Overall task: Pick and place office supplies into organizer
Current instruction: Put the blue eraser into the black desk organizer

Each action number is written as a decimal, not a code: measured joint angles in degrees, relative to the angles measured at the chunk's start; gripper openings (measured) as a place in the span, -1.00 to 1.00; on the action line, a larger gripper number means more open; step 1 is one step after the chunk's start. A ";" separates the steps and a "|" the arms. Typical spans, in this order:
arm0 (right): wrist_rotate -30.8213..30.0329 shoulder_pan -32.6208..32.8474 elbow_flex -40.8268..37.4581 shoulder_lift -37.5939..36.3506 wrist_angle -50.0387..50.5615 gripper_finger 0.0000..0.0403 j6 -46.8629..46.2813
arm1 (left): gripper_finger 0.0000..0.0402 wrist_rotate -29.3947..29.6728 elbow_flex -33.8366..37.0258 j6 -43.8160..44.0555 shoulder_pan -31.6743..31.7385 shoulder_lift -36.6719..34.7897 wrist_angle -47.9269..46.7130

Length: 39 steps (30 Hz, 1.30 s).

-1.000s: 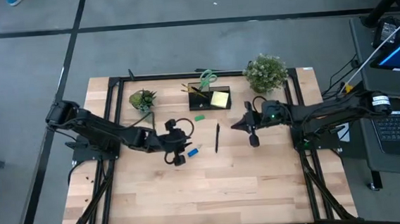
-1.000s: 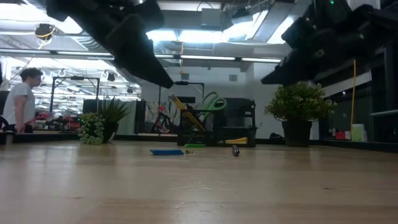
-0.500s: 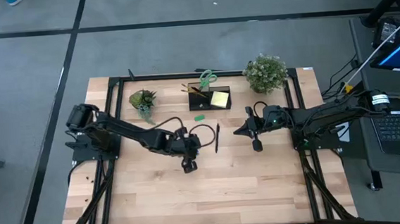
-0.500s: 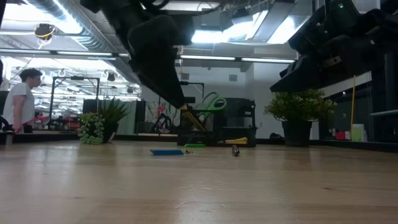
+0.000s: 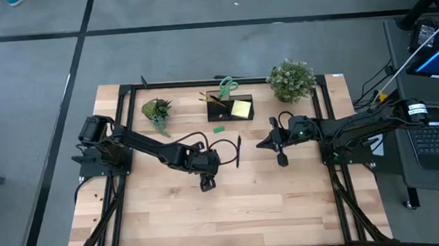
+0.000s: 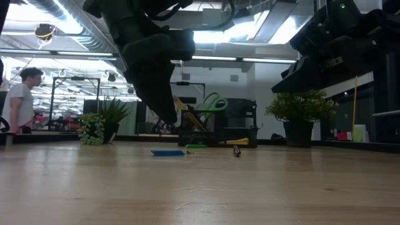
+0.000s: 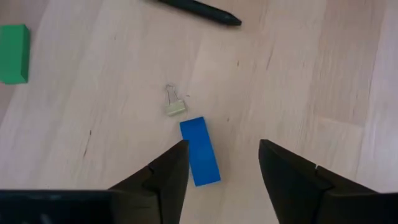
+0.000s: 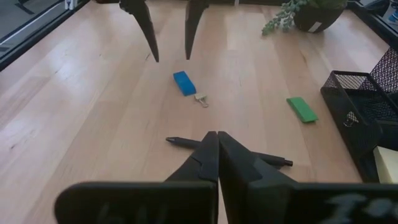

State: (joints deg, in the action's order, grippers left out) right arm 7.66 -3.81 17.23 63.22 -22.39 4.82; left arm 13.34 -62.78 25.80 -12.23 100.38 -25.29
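Observation:
My left gripper is open and hovers just above the small blue eraser, which lies flat on the table beside one finger. In the high view the left gripper hides the eraser. A small binder clip lies next to the eraser. A green eraser and a black pen lie nearer the black organizer, which holds green-handled scissors, pencils and a yellow sticky pad. My right gripper is shut and hangs above the table to the right of the pen.
Two potted plants stand at the far side: a small one left of the organizer and a bushier one right of it. Bare wood stretches across the near half of the table. A person stands in the room beyond.
My left gripper has moved a little nearer, coming down over the blue eraser, which now lies under it in the high view. Its fingers point more steeply down than before. The erasers, pen and clip have stayed in place.

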 joint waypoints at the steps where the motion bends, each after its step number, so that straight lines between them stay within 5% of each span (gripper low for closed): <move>1: 0.00 0.00 0.00 0.00 0.00 -0.97 0.00 | -0.06 0.05 0.00 0.00 0.00 0.00 0.00; 14: -0.02 0.00 0.02 0.02 0.08 -0.97 -0.12 | -0.04 0.63 0.04 5.00 1.94 5.84 0.27; 26: -0.02 0.00 0.04 0.04 0.78 -0.97 -0.09 | -0.06 -6.25 -0.17 9.62 5.75 8.09 1.06; 39: -0.04 0.00 0.04 0.04 1.11 -0.97 0.06 | -0.07 -3.63 -0.04 9.44 4.02 8.14 1.35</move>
State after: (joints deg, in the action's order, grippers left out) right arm 7.62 -3.82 17.28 63.26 -21.28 4.88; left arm 9.71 -62.83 35.24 -8.21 108.52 -23.94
